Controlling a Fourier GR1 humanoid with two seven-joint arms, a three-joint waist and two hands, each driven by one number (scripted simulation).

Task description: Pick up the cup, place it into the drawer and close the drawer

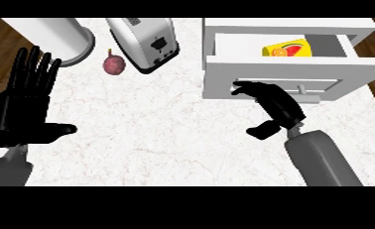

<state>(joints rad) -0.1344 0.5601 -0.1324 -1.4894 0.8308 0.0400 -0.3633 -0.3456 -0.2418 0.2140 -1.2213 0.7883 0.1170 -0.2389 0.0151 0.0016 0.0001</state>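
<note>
The white drawer (278, 77) stands pulled out at the counter's upper right. Inside it lies a yellow cup (287, 49) with a fruit picture on its side. My right hand (277, 105) is at the drawer's front panel, its relaxed fingers resting at the left end of the handle (311, 90) and its thumb hanging down toward me. It holds nothing. My left hand (28, 105) rests at the left edge, open with fingers up.
A silver toaster (145, 42) lies at the back centre, with a small reddish-purple fruit (114, 64) to its left. A white cylinder (62, 37) stands at the back left. The marble counter (161, 124) stretches between my hands.
</note>
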